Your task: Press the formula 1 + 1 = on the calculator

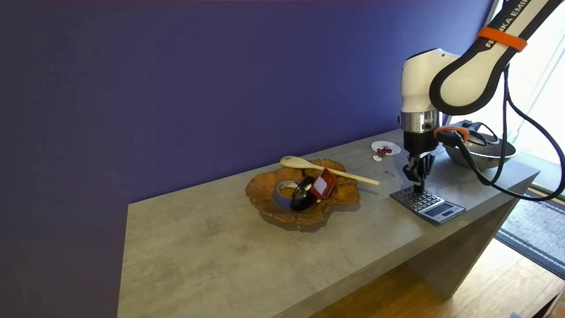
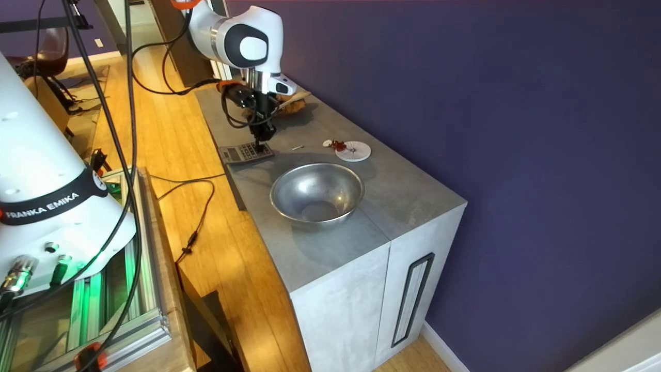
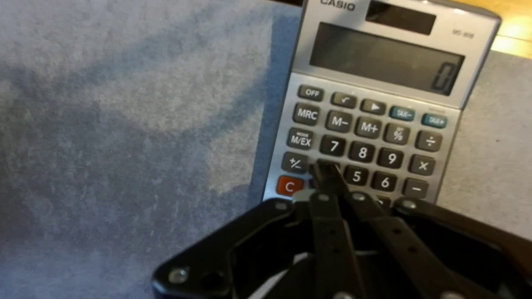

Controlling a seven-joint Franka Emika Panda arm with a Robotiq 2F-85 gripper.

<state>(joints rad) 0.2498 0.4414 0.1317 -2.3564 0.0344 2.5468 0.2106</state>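
The calculator (image 1: 432, 206) lies flat on the grey table near its front edge. It also shows in an exterior view (image 2: 245, 153) and in the wrist view (image 3: 374, 106). It is a grey Casio with dark keys, and its display reads 0. My gripper (image 3: 327, 168) points down over the left part of the number keys, its fingers together with nothing between them. In the wrist view the fingertips cover the 4 key, and the gripper hides the lower rows, including the 1, plus and equals keys. In both exterior views the gripper (image 1: 418, 189) (image 2: 260, 146) is at the keypad; contact cannot be told.
A metal bowl (image 2: 317, 188) stands on the table beyond the calculator. A small white dish (image 2: 356, 152) with red items beside it lies by the wall. A wooden tray (image 1: 265, 187) holds tape (image 1: 282, 198), a red box (image 1: 323, 183) and a wooden spoon (image 1: 326, 168).
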